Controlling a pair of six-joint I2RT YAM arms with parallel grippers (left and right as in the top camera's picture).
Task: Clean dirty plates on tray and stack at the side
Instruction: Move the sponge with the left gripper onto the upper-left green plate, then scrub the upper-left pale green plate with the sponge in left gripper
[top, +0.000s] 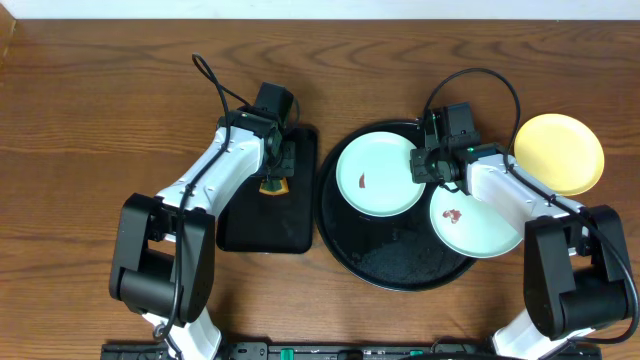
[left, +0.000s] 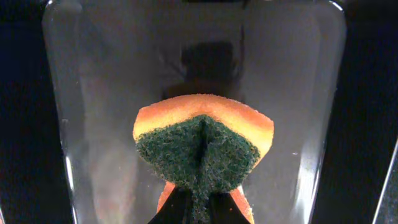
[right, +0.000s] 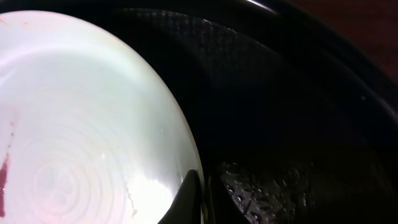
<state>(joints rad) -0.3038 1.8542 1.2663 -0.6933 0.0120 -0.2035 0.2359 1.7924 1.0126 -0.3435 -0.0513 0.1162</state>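
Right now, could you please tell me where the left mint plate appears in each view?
Overhead: the plate lies right of centre, upper left on the tray.
Left wrist: not in it.
Right wrist: the plate fills the left side.
Shared landmark: the tray under it.

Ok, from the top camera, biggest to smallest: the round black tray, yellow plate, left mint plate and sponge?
round black tray
yellow plate and left mint plate, look about equal
sponge
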